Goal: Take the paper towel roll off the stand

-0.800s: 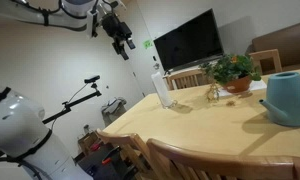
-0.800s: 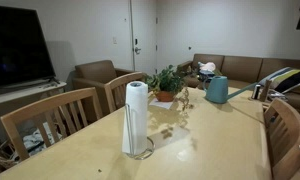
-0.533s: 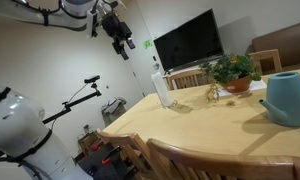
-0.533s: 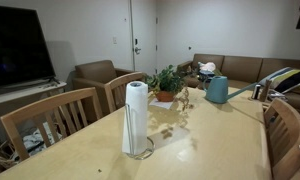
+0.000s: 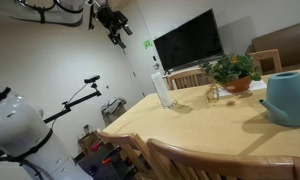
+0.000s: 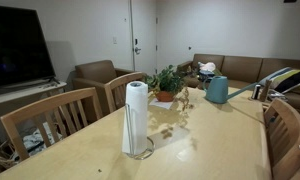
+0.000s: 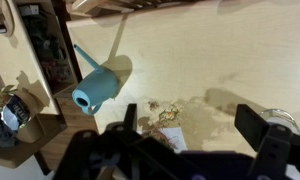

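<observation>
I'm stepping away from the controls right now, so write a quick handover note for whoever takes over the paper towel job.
Gripper: open and empty, high up, well away from the roll; its fingers are spread wide in the wrist view.
Paper towel roll: upright on its wire stand on the table, apart from the potted plant and the teal watering can.
Done: nothing yet; the roll is untouched.
Left: bring the gripper down to the roll, grip it, and lift it straight up off the stand.

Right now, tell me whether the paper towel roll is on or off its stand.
On: the paper towel roll stands upright, the wire stand visible around its base.
</observation>
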`<state>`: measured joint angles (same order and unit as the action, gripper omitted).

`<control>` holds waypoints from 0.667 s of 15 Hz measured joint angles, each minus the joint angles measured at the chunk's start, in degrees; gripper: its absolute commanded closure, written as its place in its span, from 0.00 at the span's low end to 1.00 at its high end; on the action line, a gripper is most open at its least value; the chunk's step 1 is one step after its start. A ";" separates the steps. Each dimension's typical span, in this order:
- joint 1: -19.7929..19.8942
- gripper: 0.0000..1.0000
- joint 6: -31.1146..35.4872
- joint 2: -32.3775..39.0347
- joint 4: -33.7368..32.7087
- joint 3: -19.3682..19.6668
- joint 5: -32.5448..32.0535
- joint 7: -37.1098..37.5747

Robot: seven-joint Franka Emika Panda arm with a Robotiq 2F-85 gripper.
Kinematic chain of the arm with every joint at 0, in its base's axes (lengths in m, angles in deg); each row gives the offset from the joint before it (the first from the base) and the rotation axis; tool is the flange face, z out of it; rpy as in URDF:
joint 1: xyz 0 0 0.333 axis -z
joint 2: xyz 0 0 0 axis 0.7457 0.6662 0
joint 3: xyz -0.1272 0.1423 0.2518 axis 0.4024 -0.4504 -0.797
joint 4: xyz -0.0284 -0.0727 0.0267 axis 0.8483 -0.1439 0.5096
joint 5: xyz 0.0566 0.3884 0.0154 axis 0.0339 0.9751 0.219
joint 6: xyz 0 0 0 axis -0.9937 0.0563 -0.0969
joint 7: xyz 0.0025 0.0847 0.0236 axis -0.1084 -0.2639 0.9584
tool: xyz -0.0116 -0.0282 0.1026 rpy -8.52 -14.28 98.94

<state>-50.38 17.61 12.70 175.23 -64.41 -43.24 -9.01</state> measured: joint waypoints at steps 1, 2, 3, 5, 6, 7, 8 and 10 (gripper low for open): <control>-0.26 0.00 0.00 0.69 -1.31 -0.52 -0.56 0.00; -0.53 0.00 0.01 1.48 -2.57 -0.90 -1.03 -0.01; -0.74 0.00 0.01 2.45 -3.95 -1.25 -1.71 -0.01; -0.91 0.00 0.00 4.86 -6.91 -1.89 -2.78 -0.01; -0.99 0.00 -0.08 6.17 -8.37 -2.13 -3.47 -0.01; -1.12 0.00 -0.26 7.51 -9.73 -2.29 -4.13 -0.05; -1.25 0.00 -0.48 8.68 -10.85 -2.39 -4.46 -0.08; -1.34 0.00 -0.65 10.11 -12.09 -2.44 -4.65 -0.08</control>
<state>-51.72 16.96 22.81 163.14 -66.86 -47.89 -9.09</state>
